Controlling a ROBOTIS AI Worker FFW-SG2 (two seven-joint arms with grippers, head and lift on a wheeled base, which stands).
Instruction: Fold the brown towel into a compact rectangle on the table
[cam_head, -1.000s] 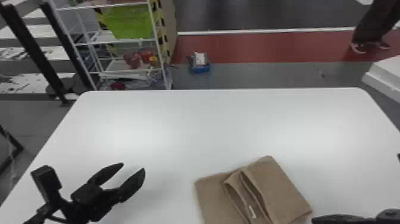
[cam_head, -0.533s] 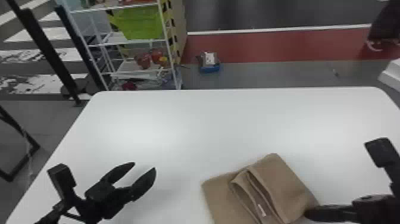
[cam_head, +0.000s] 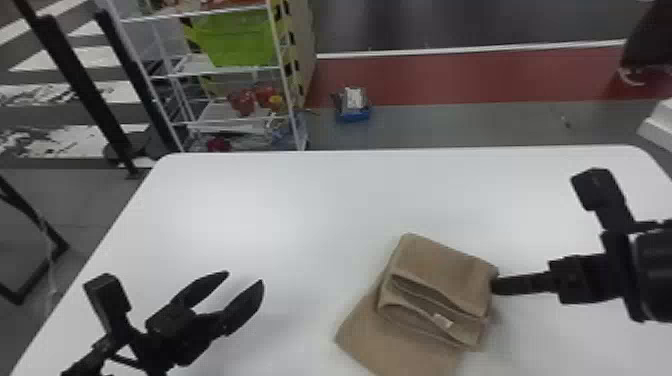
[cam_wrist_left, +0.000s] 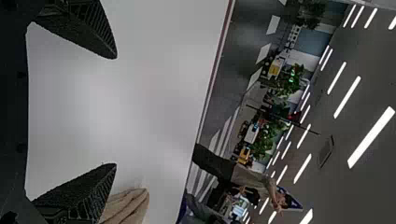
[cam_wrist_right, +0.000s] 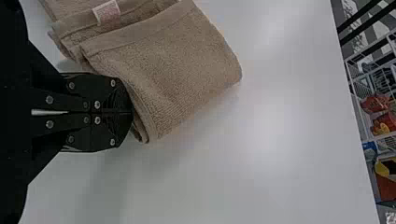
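Black left gripper (cam_head: 245, 278): its fingers stand parted and hold nothing, over the counter (cam_head: 300, 210), well to the left of the brown towel (cam_head: 450, 265). Risk on this side is probably low. If you swing it in too low, one finger could snag the bottom layer (cam_head: 390, 340), which juts out past the folded upper block toward you and to the left.

Middle: the towel lies askew on the near, right-hand part of the counter, between your grippers. Its stacked edges by the tag (cam_head: 442, 321) gape a little; a sideways shove there would likely splay the layers or leave the rectangle crooked.

Right gripper (cam_head: 494, 285): fingers clenched together, tips against the towel's right side. Whether any cloth is nipped between them you cannot tell. Main hazard, I judge: pushing harder would slide or rumple the upper block on its base; if cloth is caught, backing off could drag the fold loose.

Edges and room: bare surface spans the left and runs behind the towel to the far edge. Leave the right arm a way out toward the right. You cannot see the near edge, so keep pulls toward you short.
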